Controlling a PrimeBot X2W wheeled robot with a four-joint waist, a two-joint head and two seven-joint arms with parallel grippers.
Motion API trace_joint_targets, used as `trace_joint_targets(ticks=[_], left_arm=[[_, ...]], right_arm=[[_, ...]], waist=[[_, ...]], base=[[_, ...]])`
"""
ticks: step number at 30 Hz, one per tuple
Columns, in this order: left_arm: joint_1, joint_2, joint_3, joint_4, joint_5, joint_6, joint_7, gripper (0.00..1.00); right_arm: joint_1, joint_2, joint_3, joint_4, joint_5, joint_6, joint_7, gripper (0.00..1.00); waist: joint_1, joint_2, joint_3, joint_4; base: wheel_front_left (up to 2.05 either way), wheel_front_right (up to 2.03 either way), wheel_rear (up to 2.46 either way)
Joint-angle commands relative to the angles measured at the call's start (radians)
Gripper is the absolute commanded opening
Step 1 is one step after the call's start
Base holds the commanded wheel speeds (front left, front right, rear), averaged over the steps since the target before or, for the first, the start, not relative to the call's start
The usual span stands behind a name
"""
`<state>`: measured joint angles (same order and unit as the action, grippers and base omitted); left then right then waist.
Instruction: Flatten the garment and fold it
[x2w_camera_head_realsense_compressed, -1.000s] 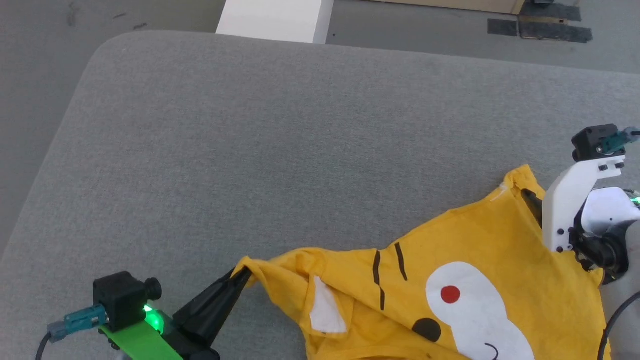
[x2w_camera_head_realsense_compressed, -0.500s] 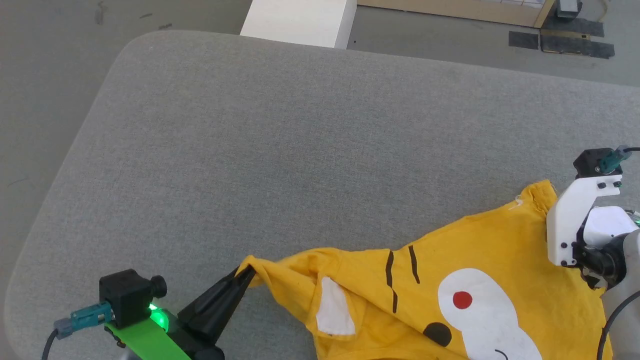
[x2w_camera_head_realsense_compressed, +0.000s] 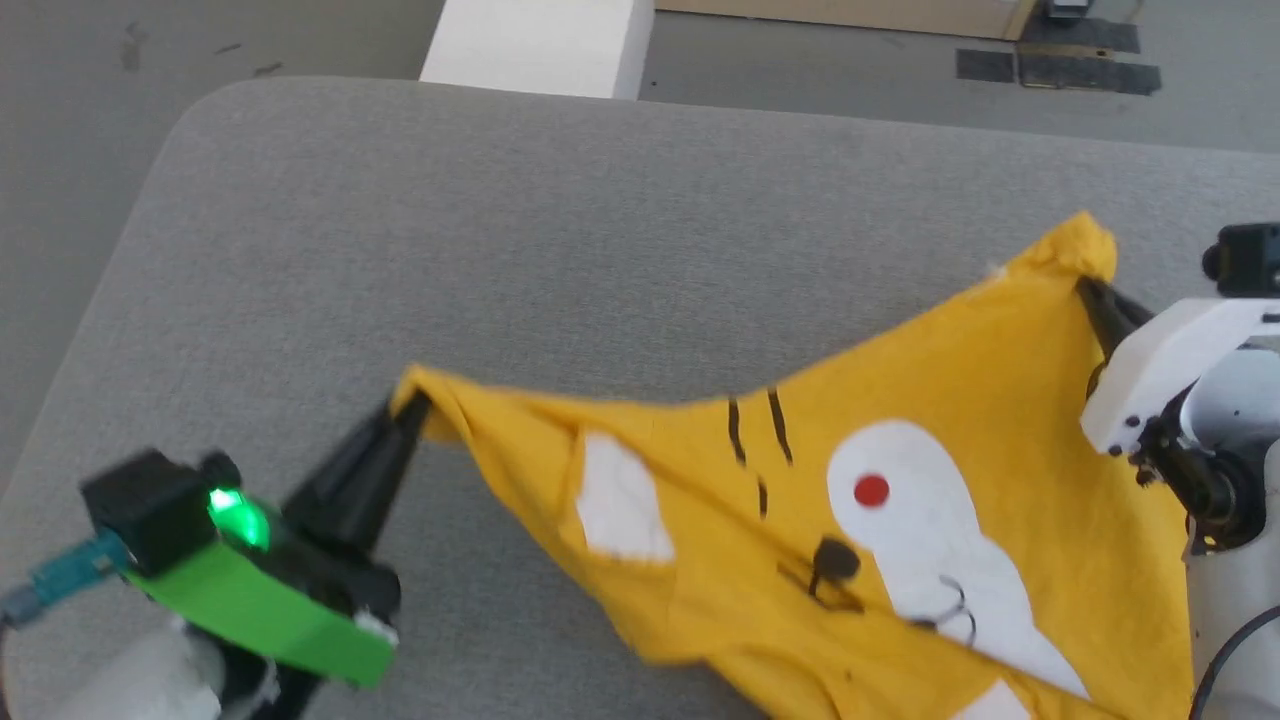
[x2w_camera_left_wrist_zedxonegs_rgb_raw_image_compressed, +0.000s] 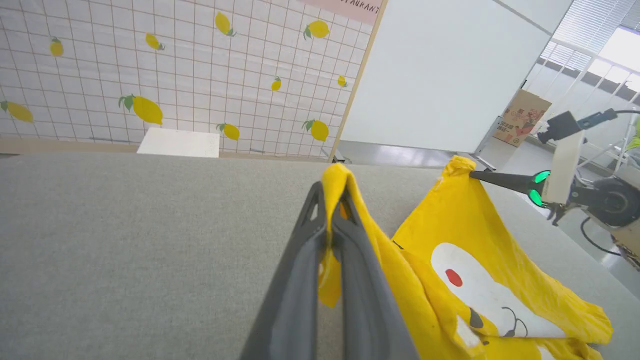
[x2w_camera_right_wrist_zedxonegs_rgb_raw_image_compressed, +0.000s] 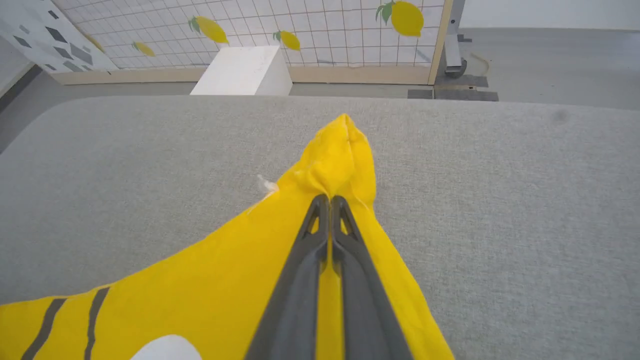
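the left fingers (x2w_camera_head_realsense_compressed: 385, 445) were clenched on one bunched corner of the garment (x2w_camera_head_realsense_compressed: 950, 400), with a little yellow cloth poking out just past their tips. the right fingers (x2w_camera_head_realsense_compressed: 1105, 310) were clamped shut on another corner in the same way, and a small peak of fabric stood beyond their tips. between the two pairs of fingers the garment hung in a sagging span over the grey desk (x2w_camera_head_realsense_compressed: 500, 250), its top edge running from one pinch to the other. both held corners looked lifted off the desk. the rest trailed back behind the fingertips toward the wrists, its lower folds crumpled on the desk. two short dark stripes (x2w_camera_head_realsense_compressed: 755, 425) sat about midway between the pinches. a small white patch (x2w_camera_head_realsense_compressed: 620, 495) lay nearer the left fingers, and a large white patch with a red dot (x2w_camera_head_realsense_compressed: 872, 490) lay nearer the right fingers. a white box (x2w_camera_head_realsense_compressed: 535, 45) stood past the desk's far edge, ahead of the left fingers.
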<state>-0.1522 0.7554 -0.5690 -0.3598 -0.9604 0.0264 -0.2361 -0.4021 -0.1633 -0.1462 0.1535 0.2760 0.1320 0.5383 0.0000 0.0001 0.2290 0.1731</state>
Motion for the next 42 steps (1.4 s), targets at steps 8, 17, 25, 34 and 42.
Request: trace_joint_targets(ticks=[8,17,25,34,42], left_arm=[[-0.271,-0.049,0.145,0.069,0.084,0.051,-0.015,0.0],[-0.746,-0.085,0.149,0.268,0.149,0.051,0.15,0.0],[-1.152,-0.101,0.147,0.597,0.294,0.049,0.166,0.0],[-1.302,-0.119,0.168,0.767,0.291,0.0,0.11,0.0],[-1.424,-0.122,0.181,0.8,0.295,-0.047,0.06,0.0]], right_arm=[[-0.153,0.063,-0.01,-0.128,-0.054,-0.001,-0.122,0.0],[-0.437,0.098,0.09,-0.101,-0.117,-0.001,-0.084,0.0],[-0.74,0.112,0.123,0.162,-0.187,-0.001,-0.181,0.0],[-0.944,0.113,0.111,0.406,-0.255,-0.001,-0.266,0.0],[-1.049,0.113,0.068,0.466,-0.331,-0.001,-0.344,0.0]], waist=[[0.0,-0.0001,-0.002,-0.098],[0.0,-0.0001,0.024,-0.175],[0.0,-0.0001,0.056,-0.247],[0.0,-0.0001,0.175,-0.27],[0.0,-0.0001,0.322,-0.26]], base=[[0.0,0.0,0.0],[0.0,0.0,0.0],[0.0,0.0,0.0],[0.0,0.0,0.0],[0.0,0.0,0.0]])
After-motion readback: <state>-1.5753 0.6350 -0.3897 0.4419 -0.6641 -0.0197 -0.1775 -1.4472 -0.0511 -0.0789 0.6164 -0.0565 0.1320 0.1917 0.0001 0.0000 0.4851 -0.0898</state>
